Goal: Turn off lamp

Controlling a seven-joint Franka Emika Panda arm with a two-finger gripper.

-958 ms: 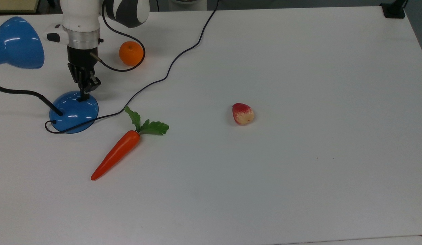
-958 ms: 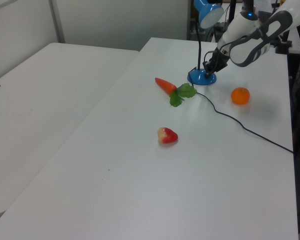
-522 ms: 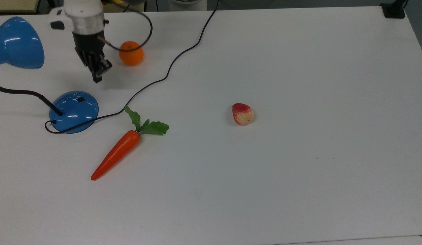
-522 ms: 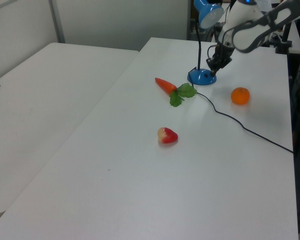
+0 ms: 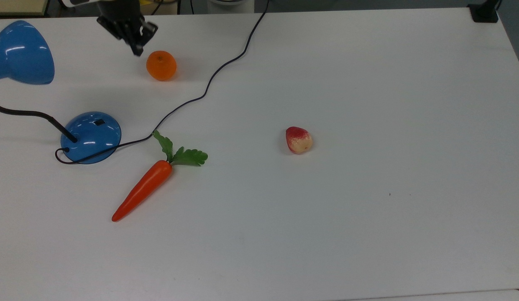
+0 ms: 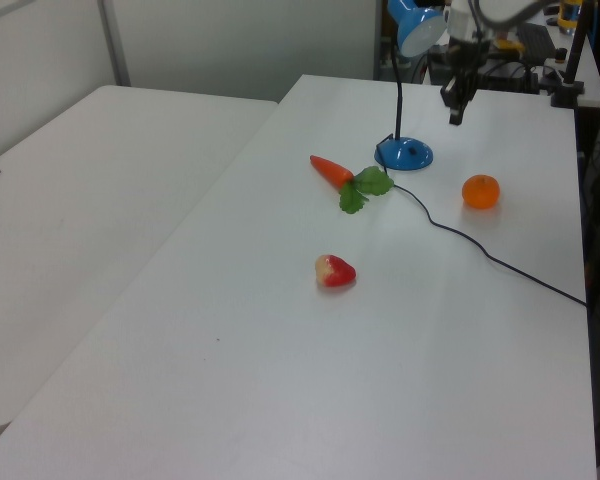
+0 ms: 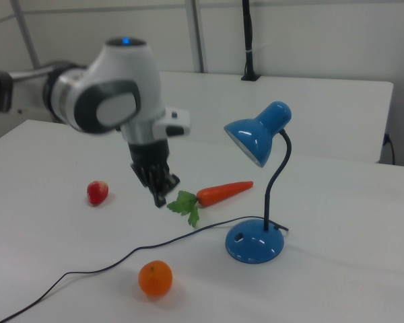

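Observation:
The blue lamp stands at the top view's left, with its round base (image 5: 92, 136) on the table and its bell shade (image 5: 21, 54) held out on a black bendy neck. A small black switch (image 5: 99, 122) sits on the base's dome. In the right view the lamp's shade (image 7: 256, 138) faces down-left over the base (image 7: 254, 243), and no glow shows inside it. My gripper (image 5: 137, 50) hangs shut and holds nothing, well above the table and beside the orange, apart from the lamp. The left view has the gripper (image 6: 454, 113) above and right of the lamp's base (image 6: 404, 154).
An orange (image 5: 161, 65) lies close under the gripper in the top view. The lamp's black cord (image 5: 209, 83) snakes from the base to the table's far edge. A toy carrot (image 5: 144, 188) lies beside the base and a red-and-cream strawberry (image 5: 298, 140) sits mid-table.
My gripper has lifted off the switch on the lamp's base and pulled up and away, toward the top view's top edge near the orange. The lamp has not moved.

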